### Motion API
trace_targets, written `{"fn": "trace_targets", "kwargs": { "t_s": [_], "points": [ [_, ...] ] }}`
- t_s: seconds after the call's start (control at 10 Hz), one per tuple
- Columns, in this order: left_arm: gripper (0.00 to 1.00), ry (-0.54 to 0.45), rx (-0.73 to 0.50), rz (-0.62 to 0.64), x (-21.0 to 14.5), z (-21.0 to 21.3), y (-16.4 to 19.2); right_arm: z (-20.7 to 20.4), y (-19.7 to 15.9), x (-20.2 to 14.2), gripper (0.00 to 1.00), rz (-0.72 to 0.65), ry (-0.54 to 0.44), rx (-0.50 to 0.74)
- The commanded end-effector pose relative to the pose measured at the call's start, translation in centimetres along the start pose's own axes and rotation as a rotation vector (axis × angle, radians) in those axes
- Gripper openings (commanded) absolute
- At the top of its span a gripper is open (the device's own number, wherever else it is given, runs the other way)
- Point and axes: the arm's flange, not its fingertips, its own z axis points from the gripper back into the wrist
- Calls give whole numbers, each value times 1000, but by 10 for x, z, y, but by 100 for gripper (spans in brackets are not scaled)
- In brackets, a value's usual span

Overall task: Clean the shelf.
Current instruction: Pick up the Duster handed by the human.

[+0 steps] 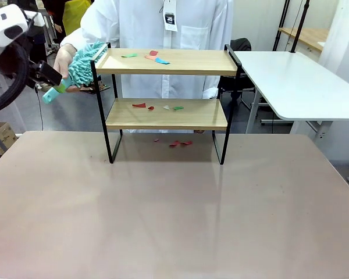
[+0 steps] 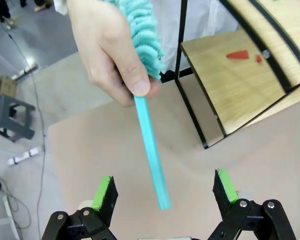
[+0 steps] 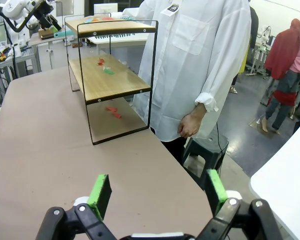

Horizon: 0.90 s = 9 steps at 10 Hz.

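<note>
Pale brown tabletop (image 1: 174,221) up front. Two-tier wooden shelf in thin black frame (image 1: 192,61) stands at its twelve o'clock, with red, green and blue paper scraps (image 1: 154,57) on both boards and beneath. At the shelf's ten o'clock a person's hand (image 2: 110,55) offers a teal fluffy duster (image 1: 84,64). We see its handle tip between the wide jaws of the left gripper (image 2: 164,181), ungripped. Right gripper (image 3: 156,182) is wide and empty. We judge this the handover step. Next: close on the handle, then sweep the top board.
</note>
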Motion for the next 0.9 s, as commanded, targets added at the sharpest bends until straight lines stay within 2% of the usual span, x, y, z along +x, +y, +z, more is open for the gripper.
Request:
{"fn": "trace_targets", "kwargs": {
  "t_s": [0.0, 0.5, 0.6, 0.7, 0.8],
  "points": [
    [100, 23, 0, 30, 5, -11, 1, 0, 0, 2, 100, 5, 0, -3],
    [100, 21, 32, 20, 9, -22, 2, 0, 0, 2, 100, 5, 0, -3],
    [41, 28, 37, 16, 10, -24, 1, 0, 0, 2, 100, 5, 0, -3],
    [41, 32, 37, 13, 9, -25, 0, 0, 0, 2, 100, 5, 0, -3],
    [0, 29, 38, 13, 10, -24, 0, 0, 0, 2, 100, 5, 0, -3]
  ]
}}
